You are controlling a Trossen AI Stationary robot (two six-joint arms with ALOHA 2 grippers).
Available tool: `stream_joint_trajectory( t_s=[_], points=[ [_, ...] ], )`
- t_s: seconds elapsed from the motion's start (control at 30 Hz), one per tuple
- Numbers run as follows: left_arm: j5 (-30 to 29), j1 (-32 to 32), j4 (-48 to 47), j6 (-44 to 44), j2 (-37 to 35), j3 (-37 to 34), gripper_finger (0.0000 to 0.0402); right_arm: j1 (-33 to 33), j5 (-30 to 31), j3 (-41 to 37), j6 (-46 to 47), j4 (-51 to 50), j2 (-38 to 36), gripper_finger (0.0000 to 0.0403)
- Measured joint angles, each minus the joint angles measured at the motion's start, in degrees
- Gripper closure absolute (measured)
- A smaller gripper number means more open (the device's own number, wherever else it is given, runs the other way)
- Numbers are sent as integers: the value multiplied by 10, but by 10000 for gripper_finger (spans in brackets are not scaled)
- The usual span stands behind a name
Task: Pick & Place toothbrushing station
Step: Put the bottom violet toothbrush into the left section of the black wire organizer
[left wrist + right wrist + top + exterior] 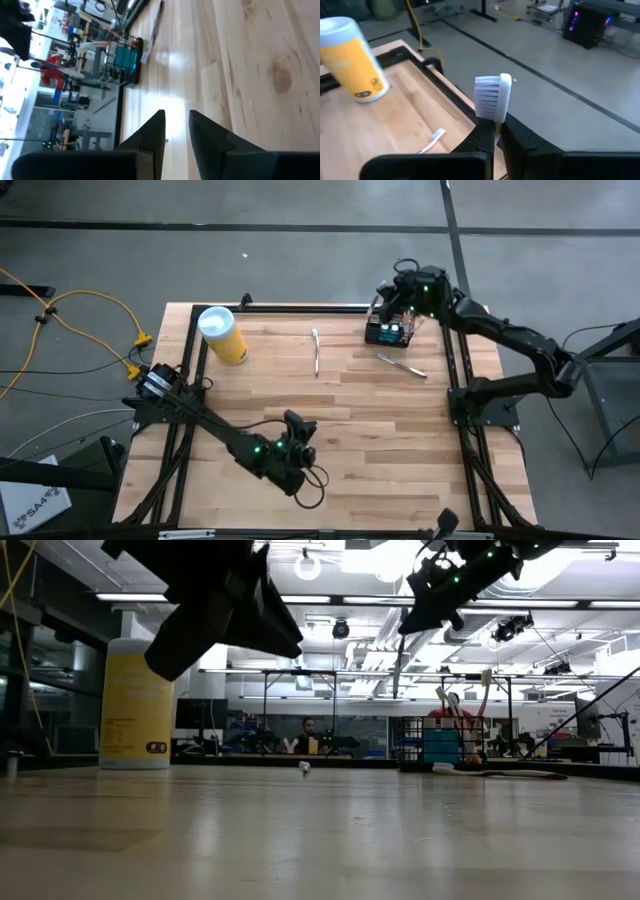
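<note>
Wire basket [389, 332] sits at the tabletop's [330, 440] far right corner. Right gripper [392, 302] hovers above it, fingers clenched on a toothbrush [493, 97]. Left gripper [297, 448], well apart from the basket, fingers slightly parted, empty.

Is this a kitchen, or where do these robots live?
Not a kitchen; probably a robotics lab or workshop. A wooden table sits in a metal frame on bare concrete, yellow cables trail across the floor, and workbenches fill the room behind.

Right end effector [400, 308] hovers over the toothbrushing station [389, 332] at the table's far right corner.
</note>
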Motion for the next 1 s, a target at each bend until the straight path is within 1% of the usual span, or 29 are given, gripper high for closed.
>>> stream_joint_trajectory(
  t_s=[0.1,0.2,0.4,0.77,1.0],
  points=[
    [16,8,-4,-9,0,0,321,-28,-9,23,-2,-12,21,396],
    [30,12,-5,-9,0,0,321,-52,-27,29,-6,-15,43,396],
    [33,17,-5,-11,0,0,321,-74,-32,32,-17,-15,83,396],
    [33,17,-6,-10,0,0,321,-75,-28,32,-35,-41,112,396],
    [33,17,-6,-13,0,0,321,-66,-12,32,-36,-46,147,397]
  ],
)
